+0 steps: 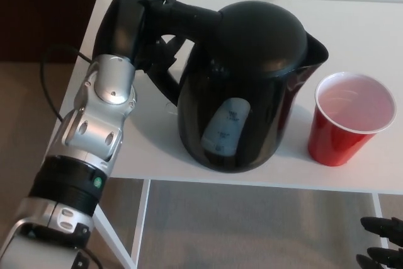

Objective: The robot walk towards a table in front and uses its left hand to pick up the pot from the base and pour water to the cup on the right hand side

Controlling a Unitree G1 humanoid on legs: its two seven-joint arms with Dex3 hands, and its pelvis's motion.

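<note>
The left hand (140, 26) is wrapped around the handle of the glossy black plastic kettle (249, 86), gripping it for lifting; the red plastic cup (348, 118) waits beyond its spout, ready for pouring.

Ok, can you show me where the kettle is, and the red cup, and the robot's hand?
kettle (252, 92), head view, on its black body.
red cup (337, 143), head view, on its red outer wall.
left hand (135, 23), head view, on the black hand at the kettle's handle.
</note>
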